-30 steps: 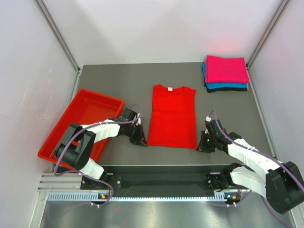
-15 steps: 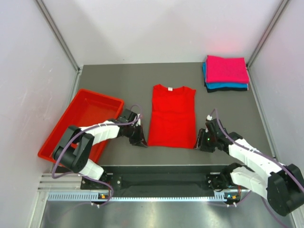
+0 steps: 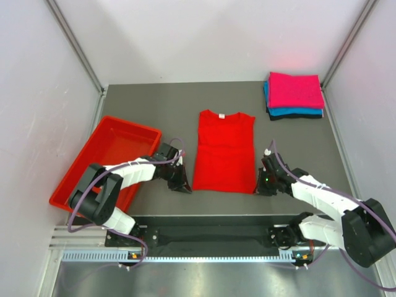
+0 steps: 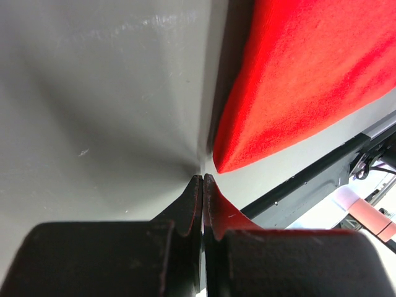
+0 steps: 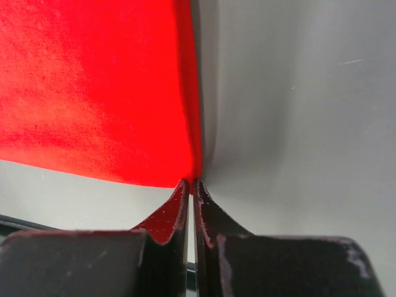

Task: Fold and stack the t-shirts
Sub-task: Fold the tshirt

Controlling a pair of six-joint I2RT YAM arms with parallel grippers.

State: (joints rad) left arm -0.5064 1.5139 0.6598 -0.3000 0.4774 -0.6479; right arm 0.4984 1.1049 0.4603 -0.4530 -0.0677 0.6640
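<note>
Between both grippers, red t-shirt (image 3: 224, 151) lies flat; left gripper (image 3: 185, 185) fingers together just beside its near-left corner, right gripper (image 3: 260, 188) fingers together, tips touching near-right corner.

**Table: dark grey top, three things on it**

Table (image 3: 154, 105) is a matte dark grey flat surface with light scuffs in the wrist views.

- Centre: red t-shirt (image 3: 225, 151) lies flat, collar to the far side, hem near the front edge. Its near corners sit flush on the surface.
- Far right corner: folded stack (image 3: 295, 96). Black shirt (image 3: 297, 117) is at the bottom, only a thin edge showing. Teal-blue shirt (image 3: 291, 112) is above it, magenta-pink shirt (image 3: 296, 88) on top.
- Left side: red plastic tray (image 3: 133, 125), turned at an angle, well apart from the stack.
</note>
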